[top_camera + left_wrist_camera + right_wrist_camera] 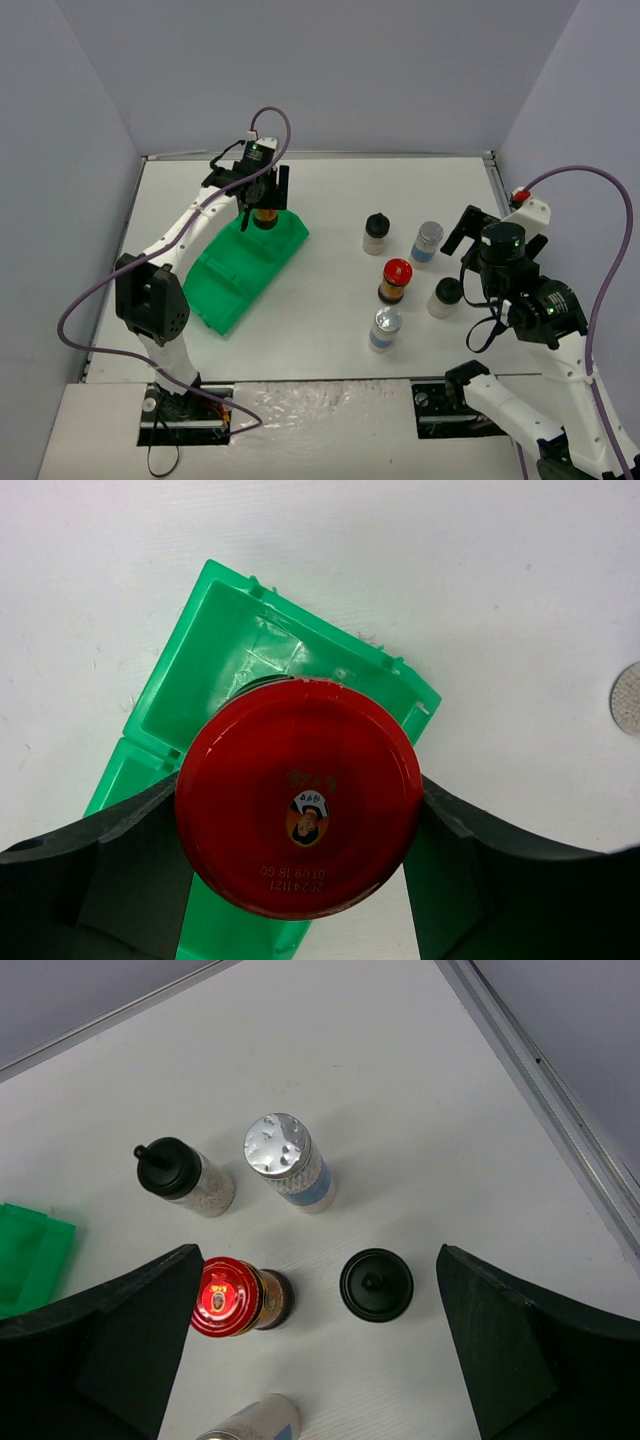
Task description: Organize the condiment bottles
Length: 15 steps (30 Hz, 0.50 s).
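The red-capped jar (300, 795) is sitting upright over the far compartment of the green tray (225, 290), at left. The left gripper (262, 200) is clamping it from both sides, likely for lowering it in. The right gripper (318, 1345) is gaping empty above five bottles (395, 280) waiting at right.

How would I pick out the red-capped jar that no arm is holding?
Look right of the green tray, at the five jars standing loose on the table. The red-capped jar sits in their middle, dark amber below its cap; its neighbours have black caps or silver caps.
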Available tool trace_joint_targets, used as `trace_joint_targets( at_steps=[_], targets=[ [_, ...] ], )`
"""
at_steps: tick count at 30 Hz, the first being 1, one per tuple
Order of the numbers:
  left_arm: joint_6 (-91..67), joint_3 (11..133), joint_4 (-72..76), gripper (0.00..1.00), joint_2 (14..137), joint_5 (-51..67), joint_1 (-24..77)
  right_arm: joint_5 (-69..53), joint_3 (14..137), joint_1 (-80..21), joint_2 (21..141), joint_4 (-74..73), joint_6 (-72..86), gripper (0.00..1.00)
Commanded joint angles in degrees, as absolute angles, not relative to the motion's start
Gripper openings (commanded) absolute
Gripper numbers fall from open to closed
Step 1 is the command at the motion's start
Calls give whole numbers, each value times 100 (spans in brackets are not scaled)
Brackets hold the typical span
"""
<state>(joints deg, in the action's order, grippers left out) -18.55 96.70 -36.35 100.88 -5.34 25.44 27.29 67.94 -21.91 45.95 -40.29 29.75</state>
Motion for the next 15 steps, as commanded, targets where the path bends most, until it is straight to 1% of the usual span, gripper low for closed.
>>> trace_joint_targets(
  at_steps=[1,15],
  targets=[
    [-1784,9940,-2549,0,9870,-451,2326,2953,6747,-2241,4602,-3838,2906,100],
    [-1890,8976,-1429,0,10144,-243,2060,2980,6573,-2241,4411,-3836,2830,100]
  ],
)
